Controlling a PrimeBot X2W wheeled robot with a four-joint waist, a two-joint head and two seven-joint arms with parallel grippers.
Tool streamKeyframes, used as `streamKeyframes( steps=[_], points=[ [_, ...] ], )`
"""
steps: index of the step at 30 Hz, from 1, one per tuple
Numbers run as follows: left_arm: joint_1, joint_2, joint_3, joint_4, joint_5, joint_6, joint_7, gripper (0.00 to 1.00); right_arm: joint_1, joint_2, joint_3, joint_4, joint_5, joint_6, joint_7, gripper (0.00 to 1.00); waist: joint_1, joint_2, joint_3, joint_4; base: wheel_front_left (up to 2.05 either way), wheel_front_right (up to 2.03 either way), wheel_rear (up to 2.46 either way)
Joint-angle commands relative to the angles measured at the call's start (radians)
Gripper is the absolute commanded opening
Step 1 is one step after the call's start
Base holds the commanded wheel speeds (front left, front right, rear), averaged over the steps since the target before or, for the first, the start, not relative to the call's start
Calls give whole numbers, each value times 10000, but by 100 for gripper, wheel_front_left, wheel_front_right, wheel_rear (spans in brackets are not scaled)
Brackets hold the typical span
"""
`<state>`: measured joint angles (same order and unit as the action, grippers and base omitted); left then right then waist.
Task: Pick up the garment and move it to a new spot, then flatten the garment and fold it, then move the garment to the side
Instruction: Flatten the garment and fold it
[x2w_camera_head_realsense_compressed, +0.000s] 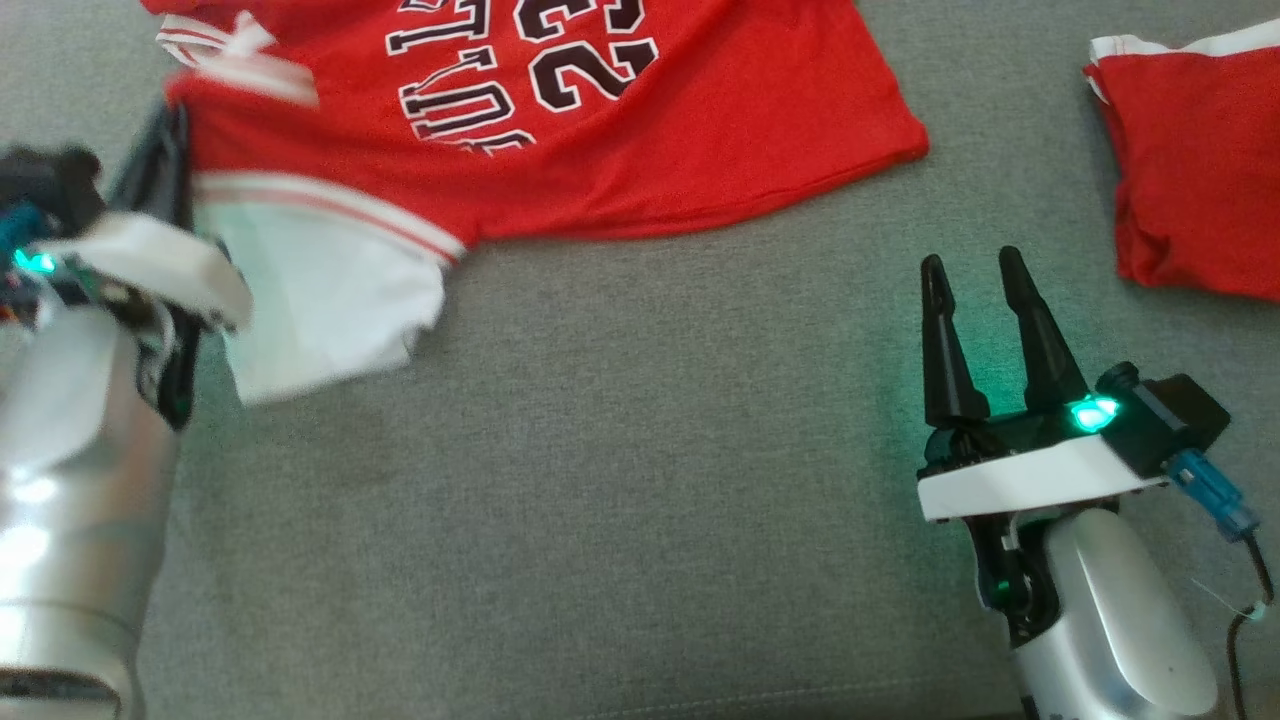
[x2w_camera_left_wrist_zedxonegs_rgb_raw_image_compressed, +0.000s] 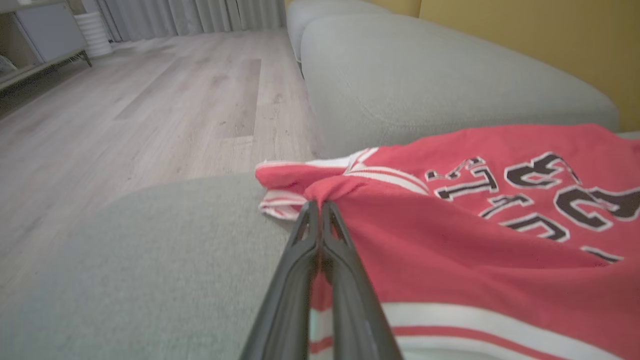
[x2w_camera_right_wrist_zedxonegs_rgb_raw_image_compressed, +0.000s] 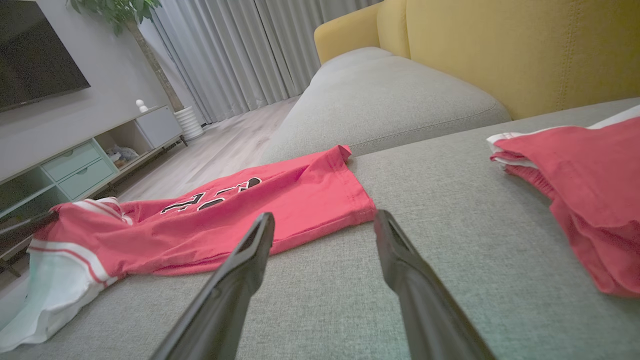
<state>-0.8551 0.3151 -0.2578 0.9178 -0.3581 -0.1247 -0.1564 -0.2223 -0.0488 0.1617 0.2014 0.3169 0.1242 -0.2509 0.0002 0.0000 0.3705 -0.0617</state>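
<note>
A red jersey (x2w_camera_head_realsense_compressed: 620, 130) with black-and-white lettering and white striped trim lies across the grey sofa seat at the upper left. Its white sleeve lies at the near left edge. My left gripper (x2w_camera_left_wrist_zedxonegs_rgb_raw_image_compressed: 320, 206) is shut on a bunched red fold of the jersey (x2w_camera_left_wrist_zedxonegs_rgb_raw_image_compressed: 450, 235) near the striped trim, at the far left of the head view by the dark fingers (x2w_camera_head_realsense_compressed: 160, 165). My right gripper (x2w_camera_head_realsense_compressed: 975, 265) stands open above bare cushion at the lower right, apart from the jersey (x2w_camera_right_wrist_zedxonegs_rgb_raw_image_compressed: 225, 210).
A second red garment (x2w_camera_head_realsense_compressed: 1200, 170) lies folded at the right edge of the grey sofa seat (x2w_camera_head_realsense_compressed: 640, 480). A yellow backrest (x2w_camera_right_wrist_zedxonegs_rgb_raw_image_compressed: 500, 50) rises behind the sofa. Wooden floor (x2w_camera_left_wrist_zedxonegs_rgb_raw_image_compressed: 150, 110) and a TV cabinet (x2w_camera_right_wrist_zedxonegs_rgb_raw_image_compressed: 85, 160) lie beyond the seat's edge.
</note>
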Motion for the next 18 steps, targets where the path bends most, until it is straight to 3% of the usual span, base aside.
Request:
streamKeyframes(
  steps=[1,4,5,6,18],
  points=[
    [-286,530,233,-174,82,-33,-116,0,-162,-14,268,-365,37,65,-108,100,-2,0,-3,-14,0,0,0],
    [-566,558,79,97,30,-46,-380,0,-190,-14,306,-349,57,65,-108,100,-2,0,-58,-41,0,0,0],
    [-599,536,25,192,-20,-49,-427,31,-190,-14,302,-335,66,65,-108,100,-2,0,-88,-40,0,0,0],
    [-607,512,-24,286,-81,-52,-475,100,-187,-14,291,-315,73,65,-109,100,-2,0,-122,-31,0,0,0],
    [653,-130,-766,-76,-1064,-58,-980,100,-27,-14,-11,-78,132,65,-109,100,-2,0,-1144,755,0,0,0]
  ],
)
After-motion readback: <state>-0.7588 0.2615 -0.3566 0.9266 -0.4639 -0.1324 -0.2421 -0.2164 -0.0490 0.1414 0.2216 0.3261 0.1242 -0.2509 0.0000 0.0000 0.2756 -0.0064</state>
